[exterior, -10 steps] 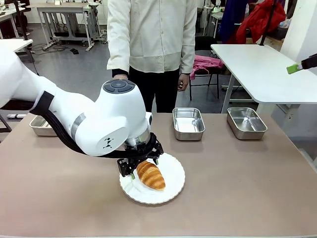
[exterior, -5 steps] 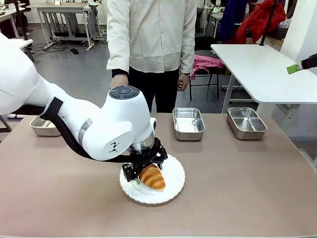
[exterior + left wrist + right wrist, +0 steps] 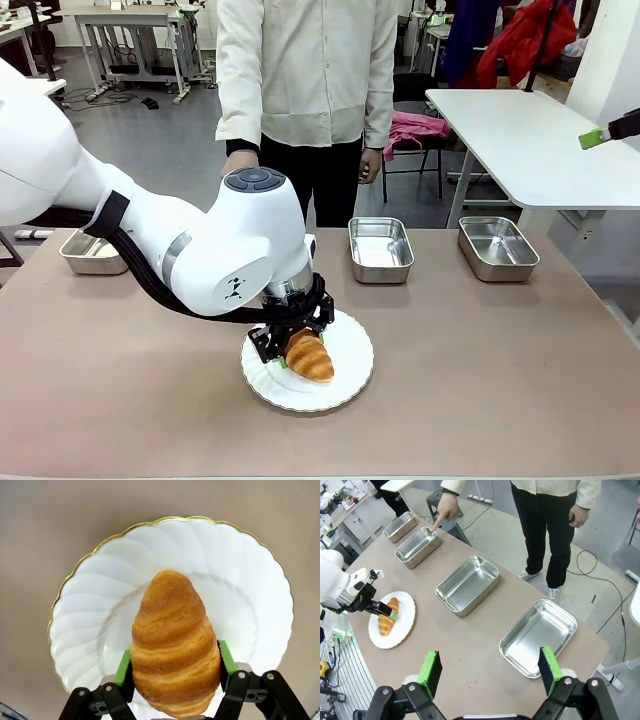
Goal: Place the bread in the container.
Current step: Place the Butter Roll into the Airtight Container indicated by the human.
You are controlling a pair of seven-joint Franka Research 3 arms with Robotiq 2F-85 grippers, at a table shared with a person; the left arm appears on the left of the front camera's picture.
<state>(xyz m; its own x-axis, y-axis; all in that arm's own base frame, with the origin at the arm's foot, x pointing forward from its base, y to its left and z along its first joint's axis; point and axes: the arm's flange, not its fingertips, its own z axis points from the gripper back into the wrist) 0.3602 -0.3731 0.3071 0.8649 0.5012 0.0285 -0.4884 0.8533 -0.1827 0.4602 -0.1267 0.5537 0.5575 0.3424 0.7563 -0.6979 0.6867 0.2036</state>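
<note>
The left gripper is shut tight on the bread, with a green pad on each side, low in the middle of the left wrist view. The bread lies on a white plate. The right gripper is wide open and holds nothing. In the upper left of its view, a person's hand points at a shiny pan.

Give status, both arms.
Left end effector shut on croissant, on plate. Right end effector open, empty. Person's hand points at pan. Nothing in the way.
</note>
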